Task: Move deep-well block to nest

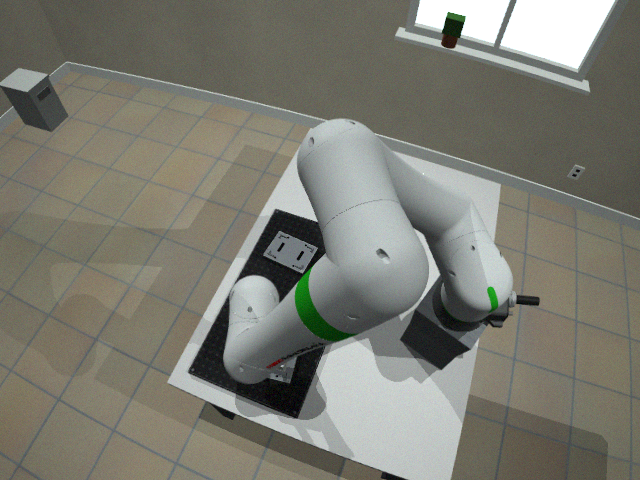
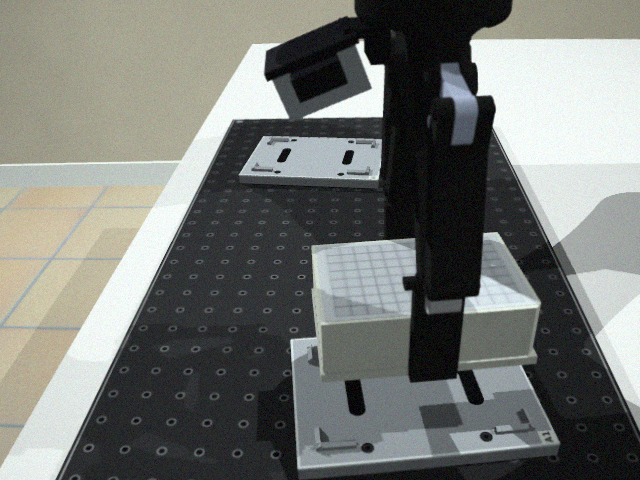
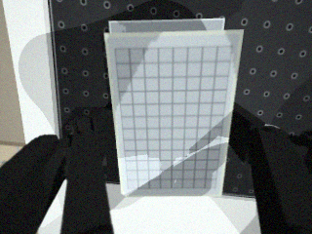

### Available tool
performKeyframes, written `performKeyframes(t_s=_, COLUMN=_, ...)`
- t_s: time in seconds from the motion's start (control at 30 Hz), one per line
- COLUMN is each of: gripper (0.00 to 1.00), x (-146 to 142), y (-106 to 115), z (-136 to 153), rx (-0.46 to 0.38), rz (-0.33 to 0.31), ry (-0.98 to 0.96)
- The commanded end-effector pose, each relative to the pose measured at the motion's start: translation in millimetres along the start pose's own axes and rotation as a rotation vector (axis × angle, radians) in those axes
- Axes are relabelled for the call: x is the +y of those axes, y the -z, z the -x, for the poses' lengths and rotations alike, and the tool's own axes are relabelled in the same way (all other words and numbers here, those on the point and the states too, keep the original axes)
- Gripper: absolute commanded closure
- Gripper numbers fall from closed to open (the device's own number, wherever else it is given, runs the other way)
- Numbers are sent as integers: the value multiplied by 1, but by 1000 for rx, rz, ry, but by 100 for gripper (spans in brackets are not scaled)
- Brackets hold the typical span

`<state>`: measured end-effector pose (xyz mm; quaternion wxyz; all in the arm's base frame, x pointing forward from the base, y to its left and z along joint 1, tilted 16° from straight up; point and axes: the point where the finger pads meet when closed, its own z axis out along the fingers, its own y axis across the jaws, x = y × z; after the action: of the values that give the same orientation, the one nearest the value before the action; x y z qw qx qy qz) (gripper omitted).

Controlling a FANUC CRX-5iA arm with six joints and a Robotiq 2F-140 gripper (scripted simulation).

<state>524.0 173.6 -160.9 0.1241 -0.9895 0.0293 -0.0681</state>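
The white 96-well deep-well block (image 2: 409, 304) hangs level a little above the near plate nest (image 2: 418, 418), clear of its locators. My gripper (image 2: 431, 315) is shut on the block across its short width, one black finger on each long side. In the wrist view the block (image 3: 173, 112) fills the centre between my fingers, and an edge of the nest (image 3: 166, 24) shows past it. The near nest carries an A1 mark (image 2: 549, 436) at its front right corner. The other nest (image 2: 315, 160) lies empty at the far end and also shows in the top view (image 1: 290, 251). I cannot make out the block's cut-off corner.
Both nests sit on a black perforated breadboard (image 2: 232, 289) on a white table (image 1: 392, 403). The arm's grey base block (image 1: 439, 335) stands at the table's right side. The arm's large links hide the near nest in the top view. A grey box (image 1: 33, 98) stands on the floor far away.
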Motion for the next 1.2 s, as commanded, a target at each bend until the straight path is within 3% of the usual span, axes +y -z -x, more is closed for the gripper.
performKeyframes(t_s=0.0, gripper=90, x=0, y=7, z=-1, rx=2, rz=0, ry=0)
performKeyframes(t_s=0.23, gripper=90, x=0, y=18, z=-1, rx=2, rz=0, ry=0)
performKeyframes(t_s=0.9, gripper=90, x=0, y=18, z=-1, rx=2, rz=0, ry=0)
performKeyframes(t_s=1.17, gripper=90, x=26, y=18, z=-3, rx=2, rz=-1, ry=-238)
